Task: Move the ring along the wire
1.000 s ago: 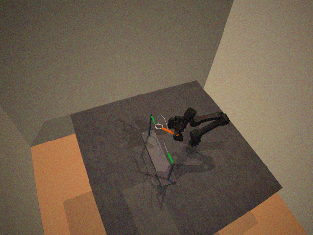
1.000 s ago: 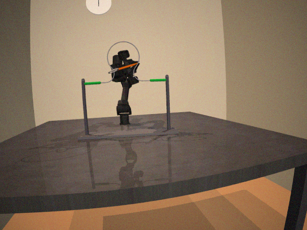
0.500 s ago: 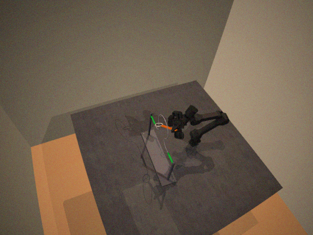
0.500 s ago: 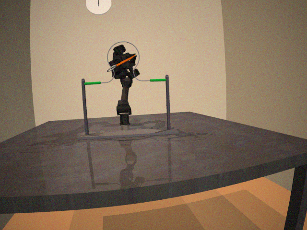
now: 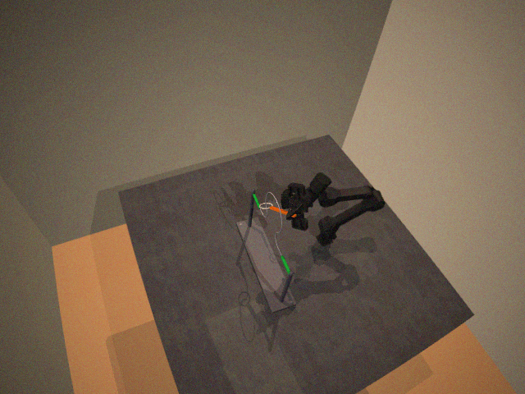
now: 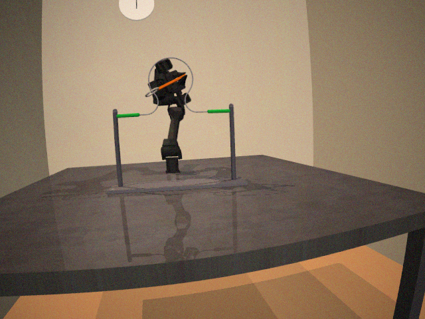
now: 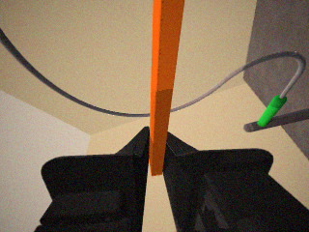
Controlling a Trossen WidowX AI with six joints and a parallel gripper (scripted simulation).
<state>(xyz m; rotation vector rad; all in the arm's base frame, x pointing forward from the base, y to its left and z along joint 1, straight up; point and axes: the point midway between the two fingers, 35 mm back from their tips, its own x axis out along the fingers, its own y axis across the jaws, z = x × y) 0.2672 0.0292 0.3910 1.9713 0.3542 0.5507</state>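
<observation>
My gripper (image 5: 292,213) (image 6: 181,77) (image 7: 152,130) is shut on the end of the orange handle (image 5: 277,209) (image 6: 169,82) (image 7: 164,72). The handle slopes down to the small ring (image 5: 271,208) (image 6: 147,96). The ring sits around the thin grey wire (image 5: 277,203) (image 6: 170,58) (image 7: 97,108) at the lower left of its big loop, a little past the left green part (image 5: 256,199) (image 6: 127,115). I cannot tell whether ring and wire touch. The other green part (image 5: 285,263) (image 6: 218,110) (image 7: 271,111) lies by the right post (image 6: 232,142) (image 5: 285,288). The ring is out of the wrist view.
The left post (image 6: 117,147) (image 5: 251,212) and the right post stand on a flat grey base plate (image 5: 262,254) (image 6: 178,187) on the dark table (image 6: 309,212). The arm's base stands behind the wire's middle. A round clock (image 6: 136,8) hangs on the back wall.
</observation>
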